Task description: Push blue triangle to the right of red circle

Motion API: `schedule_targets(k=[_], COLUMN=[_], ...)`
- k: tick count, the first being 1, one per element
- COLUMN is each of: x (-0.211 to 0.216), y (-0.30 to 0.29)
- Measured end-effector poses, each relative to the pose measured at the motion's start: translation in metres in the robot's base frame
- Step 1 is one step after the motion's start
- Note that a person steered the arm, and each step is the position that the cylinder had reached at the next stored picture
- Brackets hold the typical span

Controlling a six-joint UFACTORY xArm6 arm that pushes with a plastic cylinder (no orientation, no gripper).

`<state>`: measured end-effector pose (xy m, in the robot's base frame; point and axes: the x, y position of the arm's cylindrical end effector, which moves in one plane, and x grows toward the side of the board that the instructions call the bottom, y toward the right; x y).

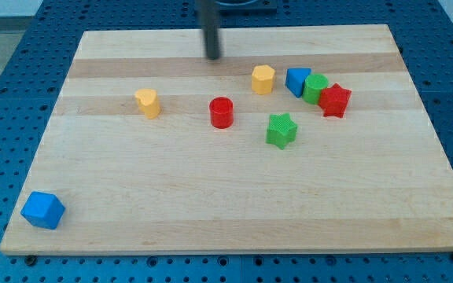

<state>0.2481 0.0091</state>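
My tip (212, 56), a bare rod with no claw, sits near the counter's (211, 204) top edge, blue triangle (296, 81) right-below, red circle (222, 112) straight below.

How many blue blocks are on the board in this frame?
2. The blue triangle sits at the upper right, between the yellow hexagon and a green block, touching the green one. The blue cube sits at the view's bottom-left corner. None appear hidden.
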Motion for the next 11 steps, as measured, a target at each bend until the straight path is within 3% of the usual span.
schedule_targets(k=[1, 2, 4, 8, 10, 11], x=[-0.004, 0.027, 0.108, 0.126, 0.146, 0.132], y=[0.110, 0.135, 0.106, -0.011, -0.010, 0.018])
